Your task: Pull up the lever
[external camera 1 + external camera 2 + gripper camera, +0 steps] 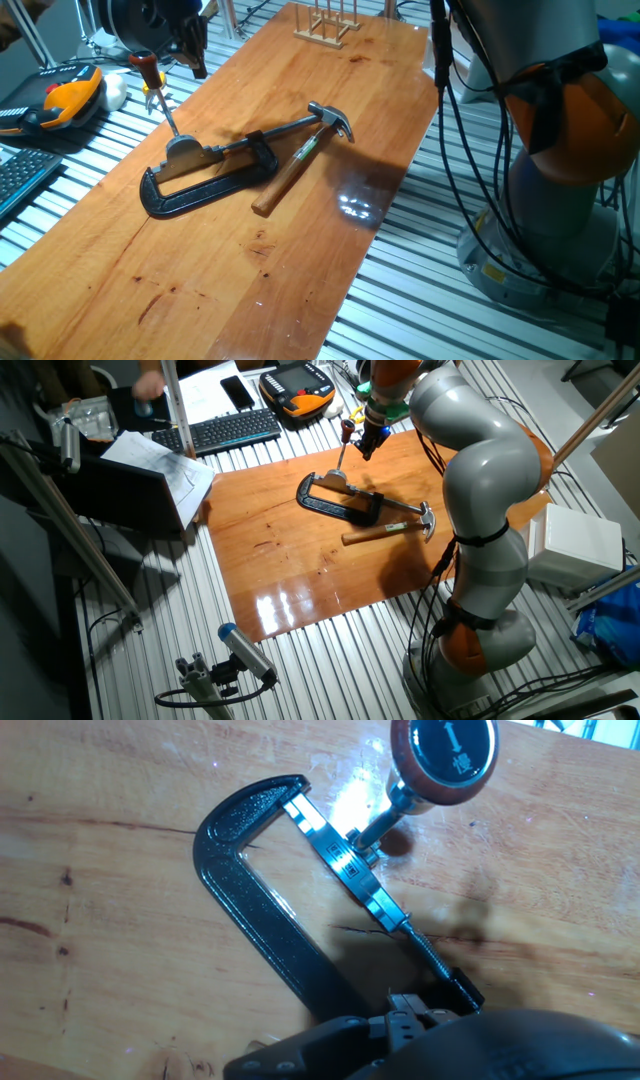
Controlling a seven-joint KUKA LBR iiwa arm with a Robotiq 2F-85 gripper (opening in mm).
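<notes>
The lever [163, 108] is a thin silver rod that rises from a rounded grey base [185, 152] held in a black C-clamp [200, 192]. Its dark-red knob [145, 63] is up and tilted toward the table's left edge. My gripper [196, 58] hangs just right of the knob, a little apart from it. Its dark fingers point down, and the gap between them does not show. From the other side, the knob [347, 429] sits beside the gripper [371, 442]. In the hand view the knob [443, 755] is at the top, the clamp [255, 905] below, and my dark fingertips show at the bottom.
A wooden-handled hammer [300, 160] lies across the clamp's screw bar, its head toward the right edge. A wooden rack [325, 25] stands at the far end of the wooden table [200, 290]. An orange teach pendant [70, 95] and a keyboard [230, 430] lie off the left side.
</notes>
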